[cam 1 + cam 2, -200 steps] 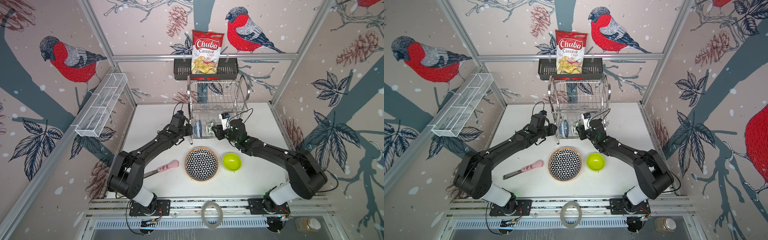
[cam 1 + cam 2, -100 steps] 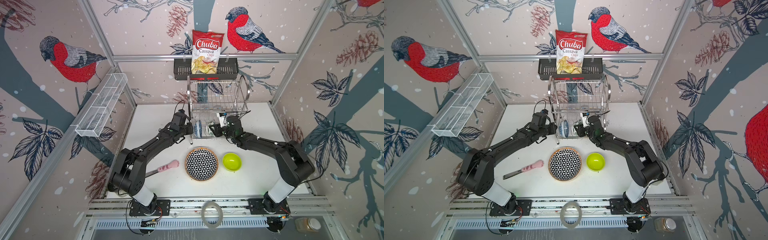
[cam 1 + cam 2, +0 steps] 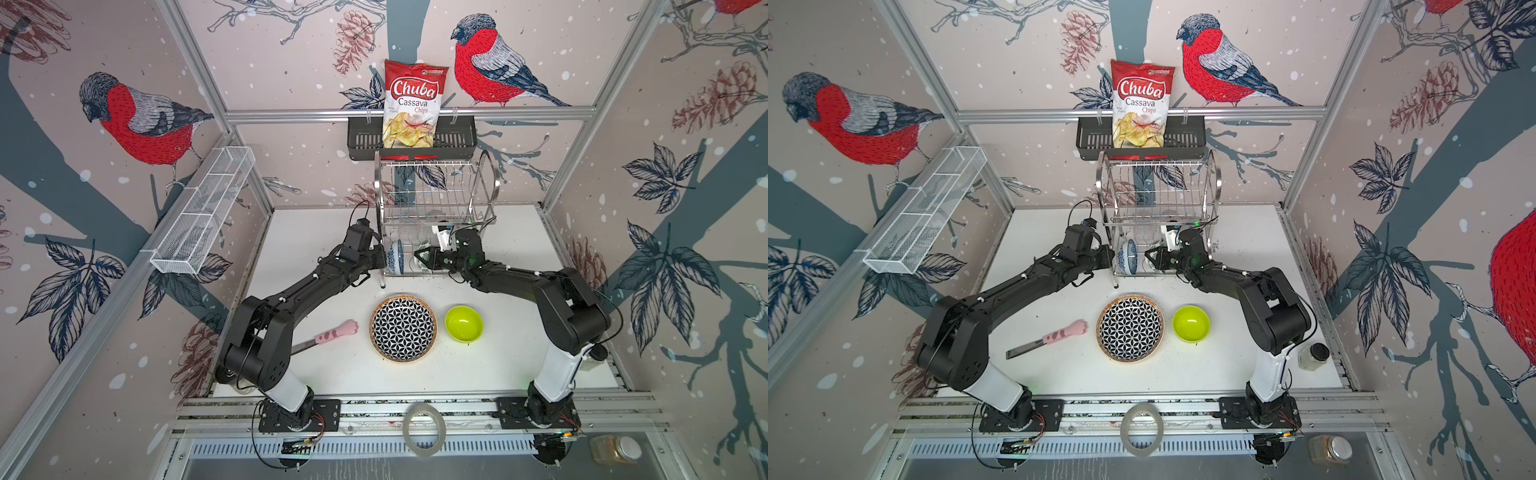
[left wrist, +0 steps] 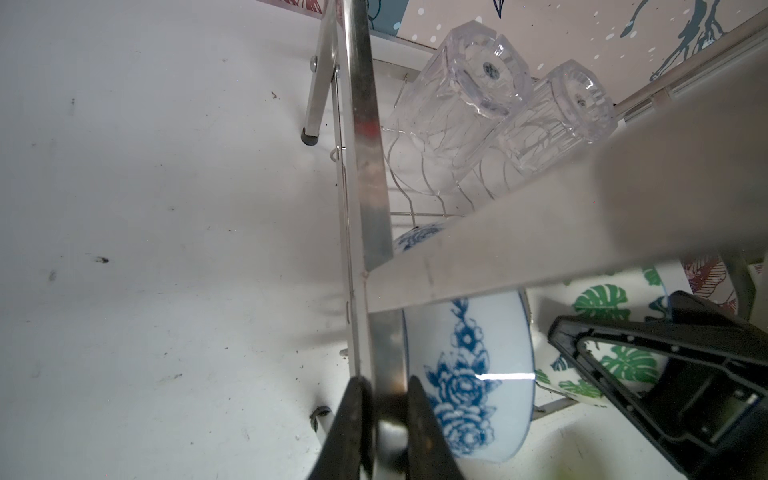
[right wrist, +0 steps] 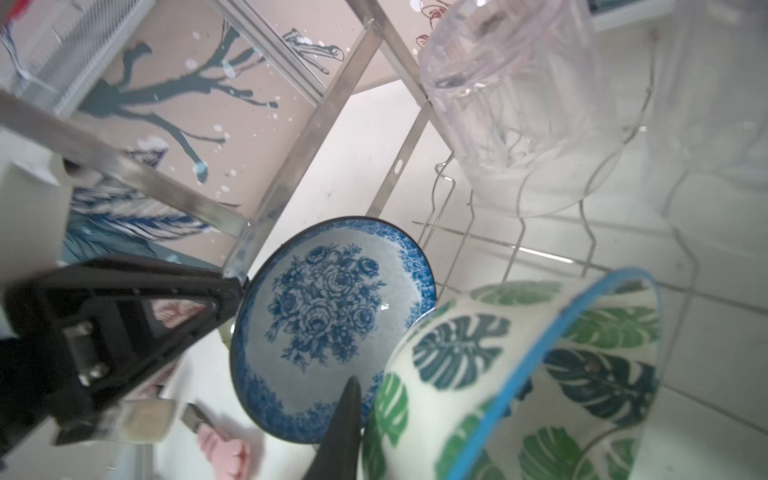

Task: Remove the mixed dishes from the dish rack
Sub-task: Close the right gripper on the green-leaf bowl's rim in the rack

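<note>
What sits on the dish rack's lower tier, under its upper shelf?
A blue-floral bowl on edge, a green-leaf bowl beside it, two clear glasses behind. The dish rack's upper shelf hides whatever else is there.

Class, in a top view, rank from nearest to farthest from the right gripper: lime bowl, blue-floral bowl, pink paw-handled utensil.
1. blue-floral bowl, in the dish rack, beside the right gripper.
2. lime bowl, front right.
3. pink paw-handled utensil, front left.

Both arms reaching forward, left hand (image 4: pixel 386 407) clamped, right hand (image 3: pixel 420 258) gripping.
</note>
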`<state>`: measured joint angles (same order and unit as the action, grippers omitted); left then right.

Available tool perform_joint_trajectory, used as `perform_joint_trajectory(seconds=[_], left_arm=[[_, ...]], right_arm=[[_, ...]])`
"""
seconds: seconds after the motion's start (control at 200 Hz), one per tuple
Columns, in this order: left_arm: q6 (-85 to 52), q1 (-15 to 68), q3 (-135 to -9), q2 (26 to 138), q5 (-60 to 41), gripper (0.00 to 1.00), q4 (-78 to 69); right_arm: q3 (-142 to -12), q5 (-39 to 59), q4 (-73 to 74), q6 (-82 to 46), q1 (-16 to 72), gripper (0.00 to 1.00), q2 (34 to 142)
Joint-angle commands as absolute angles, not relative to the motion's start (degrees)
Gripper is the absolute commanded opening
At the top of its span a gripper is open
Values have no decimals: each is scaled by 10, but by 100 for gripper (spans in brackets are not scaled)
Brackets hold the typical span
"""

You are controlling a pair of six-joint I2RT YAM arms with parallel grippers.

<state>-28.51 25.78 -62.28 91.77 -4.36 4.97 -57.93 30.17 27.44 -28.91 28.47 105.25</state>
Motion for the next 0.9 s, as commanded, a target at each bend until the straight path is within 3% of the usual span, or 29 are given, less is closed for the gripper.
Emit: perform_joint_trajectory(seconds=[0.0, 0.46, 0.896], left_arm=[[-287, 258, -623, 923, -53, 13, 60], [-289, 258, -619, 916, -47, 13, 65], [-299, 258, -587, 878, -45, 12, 63]], right_arm=[[-570, 315, 300, -321, 279, 14, 1058], [-525, 387, 430, -417, 263, 7, 1025], [-463, 373, 423, -425, 271, 4, 888]])
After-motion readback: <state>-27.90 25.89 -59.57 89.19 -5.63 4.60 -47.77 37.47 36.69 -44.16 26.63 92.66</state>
